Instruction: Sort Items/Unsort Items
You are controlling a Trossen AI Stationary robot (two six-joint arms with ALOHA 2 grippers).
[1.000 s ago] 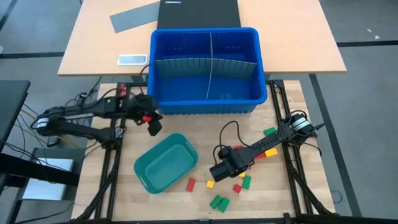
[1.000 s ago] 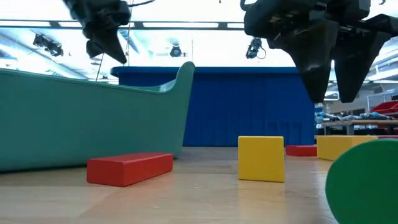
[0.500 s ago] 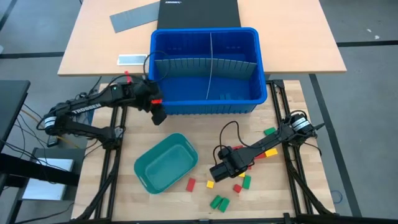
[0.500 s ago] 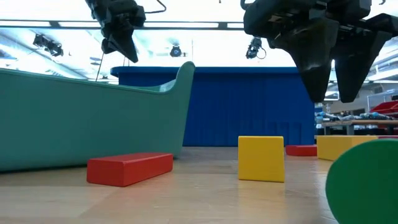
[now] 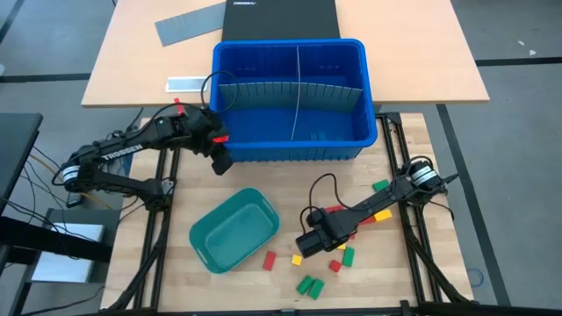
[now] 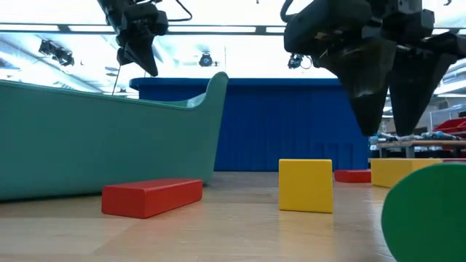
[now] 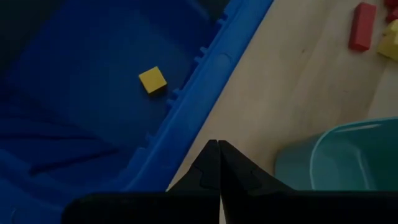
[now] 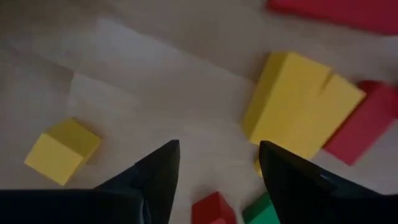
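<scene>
Blocks: while most lie loose on the tabletop [image 5: 413,272] near my right hand [image 5: 305,245], one yellow block [image 7: 152,80] sits inside the blue bin [image 5: 290,145].
Feel: I judge them light, stiff, smooth.
Hold: across flat sides.
Right hand: wide, empty.
Left hand [image 5: 220,164]: pinched closed, empty.

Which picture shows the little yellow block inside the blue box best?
The left wrist view: the yellow block lies plainly on the blue box's floor. The high view shows no yellow there; the low and right wrist views miss the inside.

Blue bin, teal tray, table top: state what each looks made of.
Blue bin: likely moulded plastic, with ribbed walls and a slight sheen.
Teal tray: smooth, semi-gloss plastic, one rounded piece.
Table top: pale wood or wood-look laminate, with visible grain.
</scene>
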